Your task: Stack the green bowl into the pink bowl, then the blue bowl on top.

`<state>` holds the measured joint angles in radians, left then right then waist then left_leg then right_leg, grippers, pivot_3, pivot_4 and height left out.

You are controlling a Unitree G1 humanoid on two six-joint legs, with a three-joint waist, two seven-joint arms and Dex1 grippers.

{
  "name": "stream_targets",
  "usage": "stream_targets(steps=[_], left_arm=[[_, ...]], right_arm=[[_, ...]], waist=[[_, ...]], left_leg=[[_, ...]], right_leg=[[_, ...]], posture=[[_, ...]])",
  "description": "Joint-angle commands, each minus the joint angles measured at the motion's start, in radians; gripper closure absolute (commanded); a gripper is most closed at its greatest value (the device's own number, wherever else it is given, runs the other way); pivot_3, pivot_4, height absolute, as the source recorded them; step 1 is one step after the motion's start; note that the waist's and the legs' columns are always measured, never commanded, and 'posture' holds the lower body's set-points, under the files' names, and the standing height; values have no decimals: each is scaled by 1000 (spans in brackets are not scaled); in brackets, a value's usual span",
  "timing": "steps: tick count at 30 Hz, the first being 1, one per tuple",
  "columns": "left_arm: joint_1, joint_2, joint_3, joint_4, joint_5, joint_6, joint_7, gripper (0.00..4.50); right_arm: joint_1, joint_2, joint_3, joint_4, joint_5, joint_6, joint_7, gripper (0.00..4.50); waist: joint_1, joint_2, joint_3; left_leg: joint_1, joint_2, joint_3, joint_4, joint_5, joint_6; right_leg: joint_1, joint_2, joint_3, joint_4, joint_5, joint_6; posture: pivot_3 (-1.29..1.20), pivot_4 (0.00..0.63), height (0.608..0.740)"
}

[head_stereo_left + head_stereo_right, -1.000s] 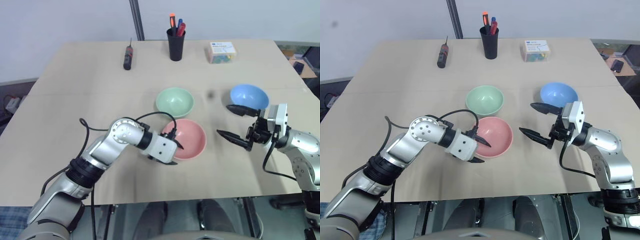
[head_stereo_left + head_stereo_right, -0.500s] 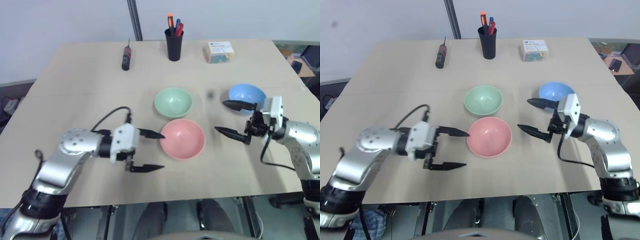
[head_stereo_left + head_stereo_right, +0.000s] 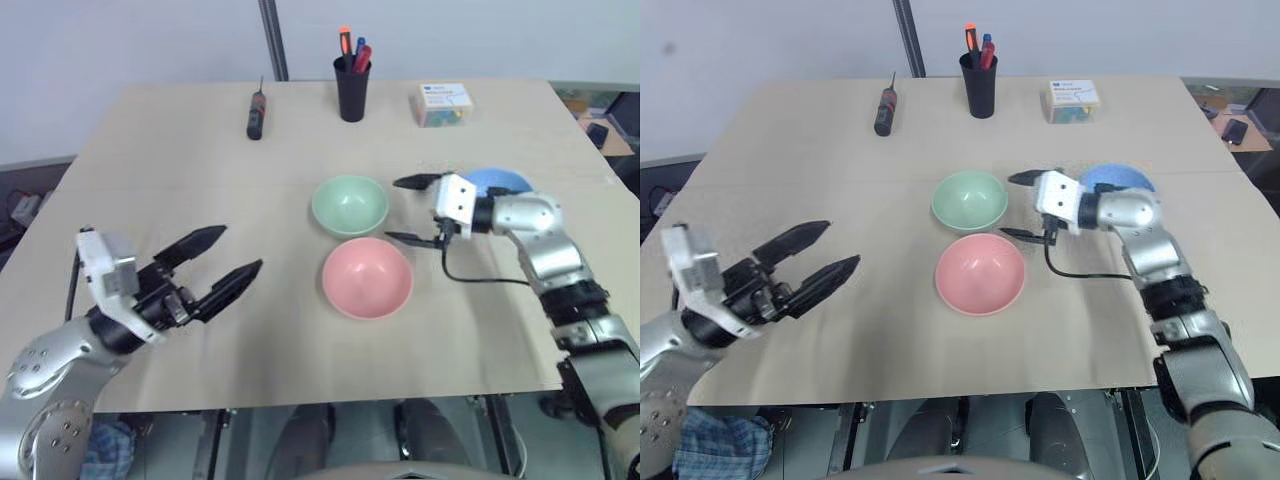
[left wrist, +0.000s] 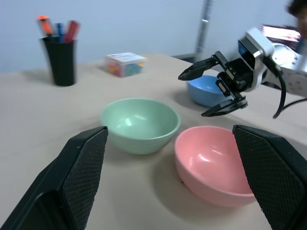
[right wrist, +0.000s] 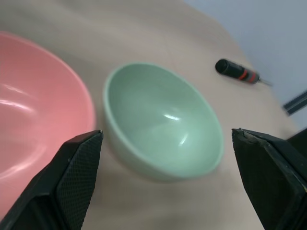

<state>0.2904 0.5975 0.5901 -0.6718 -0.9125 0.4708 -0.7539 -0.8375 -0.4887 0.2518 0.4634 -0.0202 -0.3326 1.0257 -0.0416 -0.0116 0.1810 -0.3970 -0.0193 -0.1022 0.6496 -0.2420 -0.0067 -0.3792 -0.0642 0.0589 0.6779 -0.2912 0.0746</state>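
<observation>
The green bowl [image 3: 349, 205] stands upright at the table's middle, with the pink bowl [image 3: 367, 277] just in front of it, both empty. Further right is the blue bowl [image 3: 502, 180], partly hidden behind my right wrist. My right gripper [image 3: 396, 210] hovers open just right of the green bowl's rim, its fingers pointing left, holding nothing. My left gripper [image 3: 240, 248] is open and empty above the table's front left, well away from the pink bowl. In the right wrist view the green bowl [image 5: 163, 120] lies between the fingers.
At the table's far edge stand a black cup of pens [image 3: 352, 85], a black and red screwdriver [image 3: 256, 112] to its left, and a small box [image 3: 444, 103] to its right. The table's front edge [image 3: 330, 400] runs well below the pink bowl.
My left gripper has drawn back to the left from the pink bowl's rim and rolled over. My right gripper has swung left from beside the blue bowl to beside the green bowl.
</observation>
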Motion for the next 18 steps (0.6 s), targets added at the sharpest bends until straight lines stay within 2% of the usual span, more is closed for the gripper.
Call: stream_targets(steps=[1, 7, 11, 14, 18], left_arm=[[55, -27, 42, -84, -29, -36, 39, 84], [109, -37, 90, -130, -117, -51, 81, 84], [121, -28, 114, -121, -134, -58, 102, 84], [125, -24, 108, -118, -128, -69, 102, 84], [114, -17, 94, -115, -130, -66, 112, 84]], right_arm=[[-110, 19, 47, 159, -118, -212, -62, 0], [-257, 20, 168, 397, -343, -532, -199, 0], [-326, 35, 219, 492, -442, -644, -285, 0], [-365, 70, 196, 545, -393, -653, -269, 0], [-405, 95, 125, 569, -261, -605, -179, 0]], waist=[[1, 0, 0], [0, 0, 0], [-2, 0, 0], [-5, 0, 0], [-4, 0, 0]], left_leg=[[0, 0, 0, 0, 0, 0], [0, -1, 1, -1, 0, -1], [0, -2, 1, -1, 1, -1], [0, -2, 2, -1, 1, -1], [0, -2, 0, -1, 1, -1]], right_leg=[[0, 0, 0, 0, 0, 0], [0, 1, -2, 0, 0, -1], [0, 1, -1, 0, 0, -1], [0, 2, -1, 0, 0, -1], [0, 2, 0, 0, 0, -1]], posture=[[0, 150, 740], [0, 150, 740], [0, 150, 740], [0, 150, 740], [0, 150, 740]])
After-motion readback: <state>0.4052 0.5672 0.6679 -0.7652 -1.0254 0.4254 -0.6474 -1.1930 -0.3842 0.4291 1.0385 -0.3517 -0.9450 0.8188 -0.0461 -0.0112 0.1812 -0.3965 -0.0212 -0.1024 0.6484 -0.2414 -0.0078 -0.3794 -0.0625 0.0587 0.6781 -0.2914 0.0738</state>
